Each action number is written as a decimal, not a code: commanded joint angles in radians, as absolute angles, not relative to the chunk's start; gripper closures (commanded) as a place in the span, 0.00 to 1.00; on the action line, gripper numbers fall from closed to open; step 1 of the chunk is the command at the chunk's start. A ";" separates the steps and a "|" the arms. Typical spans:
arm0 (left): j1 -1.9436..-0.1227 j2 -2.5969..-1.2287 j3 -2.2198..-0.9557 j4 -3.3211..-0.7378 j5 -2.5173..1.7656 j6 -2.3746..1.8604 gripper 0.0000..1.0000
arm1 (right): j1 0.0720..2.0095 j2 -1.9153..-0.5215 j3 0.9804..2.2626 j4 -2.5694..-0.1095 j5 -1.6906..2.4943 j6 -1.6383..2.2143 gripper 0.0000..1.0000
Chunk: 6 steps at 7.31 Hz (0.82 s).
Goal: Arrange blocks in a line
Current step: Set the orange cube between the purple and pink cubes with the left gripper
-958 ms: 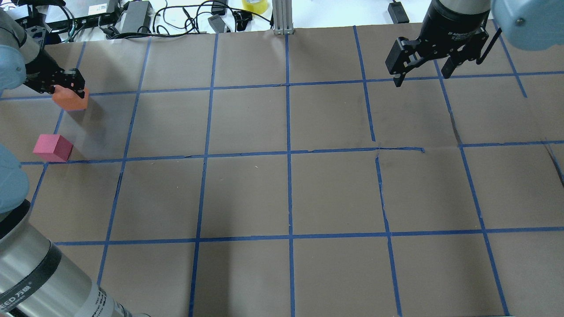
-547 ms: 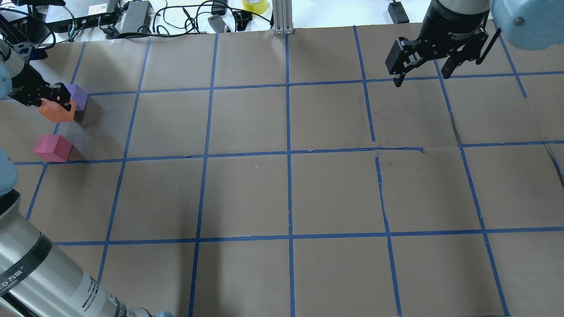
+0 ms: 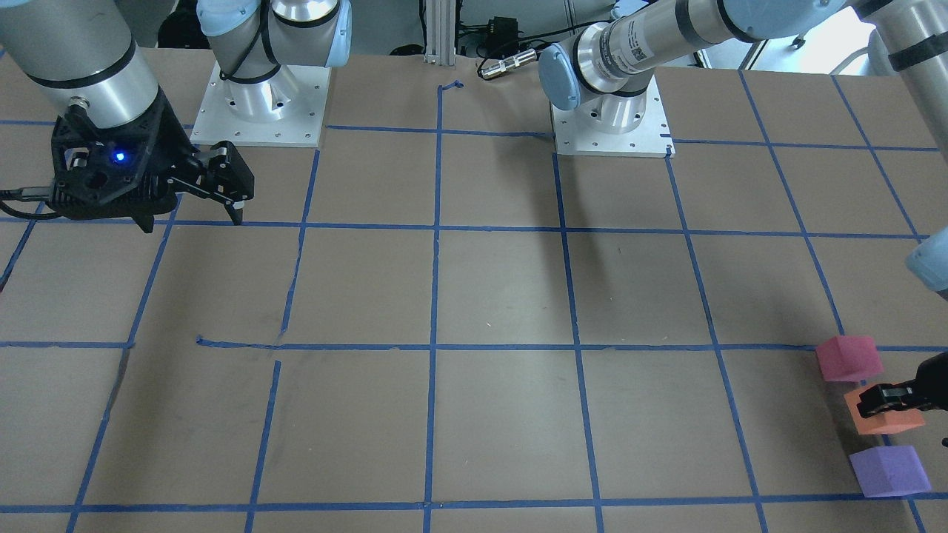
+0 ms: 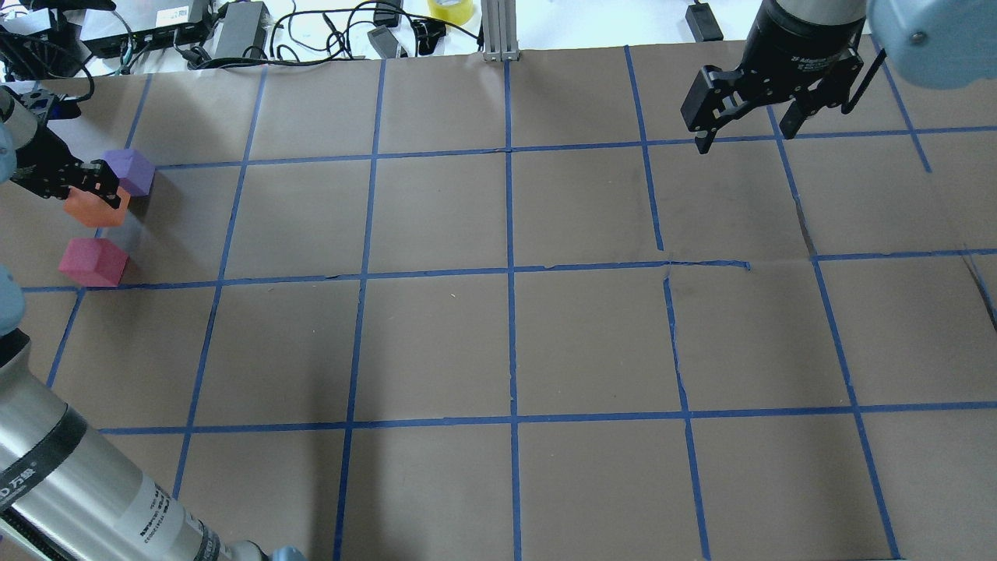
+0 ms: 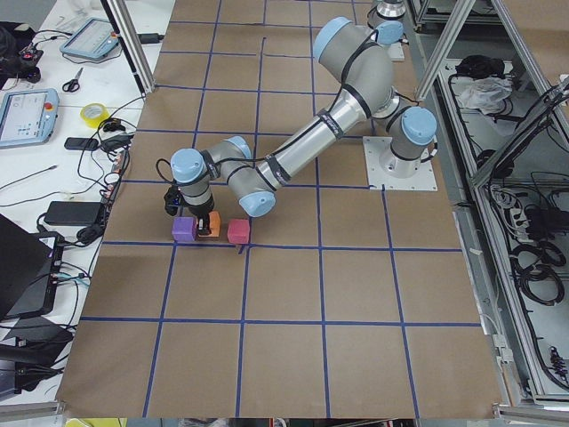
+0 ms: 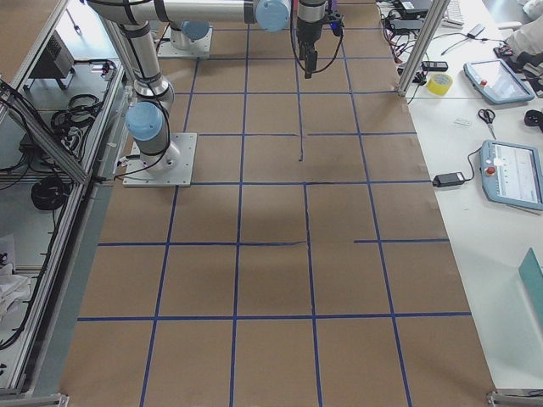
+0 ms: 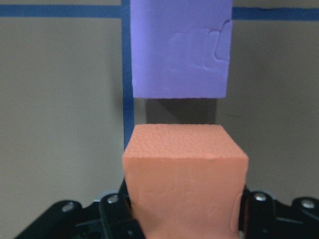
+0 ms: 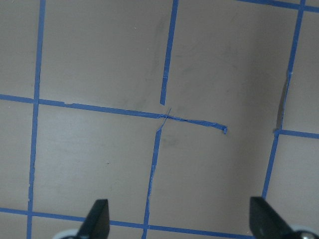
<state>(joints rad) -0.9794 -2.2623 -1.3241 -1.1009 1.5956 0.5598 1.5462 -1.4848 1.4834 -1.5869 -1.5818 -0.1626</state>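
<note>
Three foam blocks are in a short row at the table's far left. The purple block [image 4: 130, 171] is farthest, the red-pink block [image 4: 93, 261] nearest, and the orange block [image 4: 97, 210] lies between them. My left gripper [image 4: 95, 191] is shut on the orange block. In the left wrist view the orange block [image 7: 184, 174] sits between the jaws, a small gap short of the purple block [image 7: 182, 50]. The orange block is held clear of the table. The row also shows from the front: red-pink [image 3: 849, 357], orange [image 3: 885, 420], purple [image 3: 889, 470]. My right gripper [image 4: 744, 128] is open and empty, far right.
The table is brown paper with a blue tape grid [image 4: 510, 269]. Cables, power bricks and a tape roll [image 4: 450, 9] lie beyond the far edge. An aluminium post [image 4: 498, 31] stands at the far middle. The right wrist view shows only paper and torn tape [image 8: 164, 117].
My left gripper has carried the orange block left and toward the robot, off the purple block's spot, which uncovered the purple block. The right arm and the red-pink block have not moved.
</note>
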 commanded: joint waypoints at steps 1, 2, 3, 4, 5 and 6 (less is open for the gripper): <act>-0.979 -2.293 -1.335 -1.076 1.597 0.572 1.00 | 1.546 -1.483 1.485 -1.586 -1.585 -0.164 0.00; -0.979 -2.305 -1.335 -1.057 1.597 0.575 1.00 | 1.546 -1.483 1.485 -1.588 -1.583 -0.164 0.00; -0.979 -2.309 -1.336 -1.057 1.597 0.575 1.00 | 1.546 -1.483 1.483 -1.588 -1.582 -0.163 0.00; -0.979 -2.307 -1.336 -1.057 1.597 0.577 1.00 | 1.546 -1.483 1.485 -1.586 -1.583 -0.164 0.00; -0.979 -2.304 -1.335 -1.055 1.598 0.577 1.00 | 1.546 -1.483 1.485 -1.589 -1.582 -0.164 0.00; -0.979 -2.304 -1.332 -1.052 1.612 0.577 1.00 | 1.546 -1.483 1.485 -1.589 -1.582 -0.164 0.00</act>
